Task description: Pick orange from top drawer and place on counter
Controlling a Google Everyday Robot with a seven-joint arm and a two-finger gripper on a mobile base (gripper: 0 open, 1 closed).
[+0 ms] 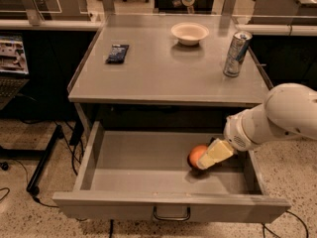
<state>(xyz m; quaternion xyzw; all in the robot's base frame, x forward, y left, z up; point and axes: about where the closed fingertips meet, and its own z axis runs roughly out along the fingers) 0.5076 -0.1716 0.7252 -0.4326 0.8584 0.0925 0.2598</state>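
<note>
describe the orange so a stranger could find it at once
Under the counter, the drawer stands open. Toward its right side, by the claw reaching in from the right, lies the orange. It is the only thing lying there: small, round, bright against grey metal.

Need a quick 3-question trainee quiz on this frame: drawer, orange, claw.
1. True or false: the orange lies on the counter.
2. Where is the claw? A) above the counter B) inside the open top drawer, at the orange C) on the drawer handle
3. Name the three things on the counter.
Key: 1 false, it lies in the top drawer; 2 B; 3 white bowl, can, dark packet.
</note>
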